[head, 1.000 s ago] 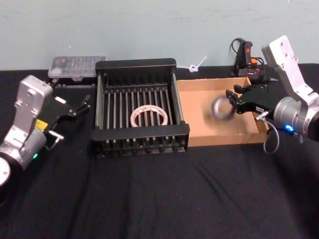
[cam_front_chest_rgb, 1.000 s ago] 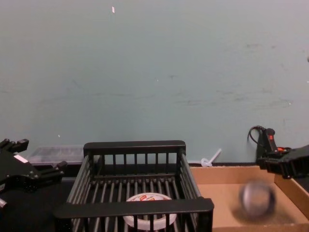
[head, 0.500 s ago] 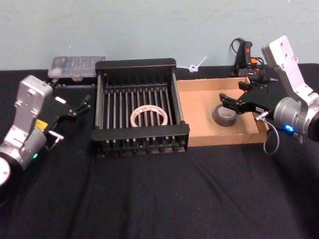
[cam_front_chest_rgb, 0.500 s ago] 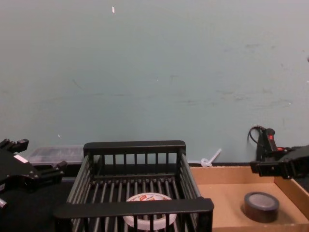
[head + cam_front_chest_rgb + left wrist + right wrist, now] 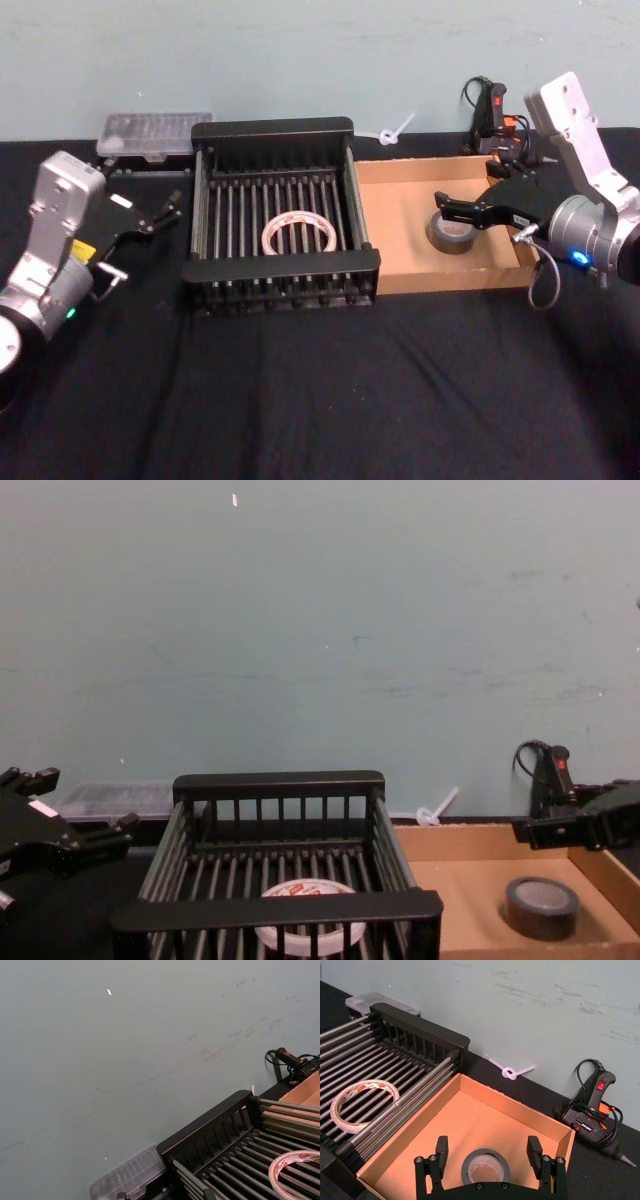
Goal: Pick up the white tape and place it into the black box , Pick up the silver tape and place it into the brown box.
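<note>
Both tapes lie boxed: white tape [image 5: 297,231] in my black box [image 5: 282,267], silver tape [image 5: 452,232] in the brown box [image 5: 400,205] under my wide-open, empty right gripper [image 5: 467,197].

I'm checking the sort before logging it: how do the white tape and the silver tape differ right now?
The white tape is pale with printing; the silver tape is dull dark grey. The white tape lies in the black box, the silver tape in the brown box below the open right end effector. Both lie flat.
</note>
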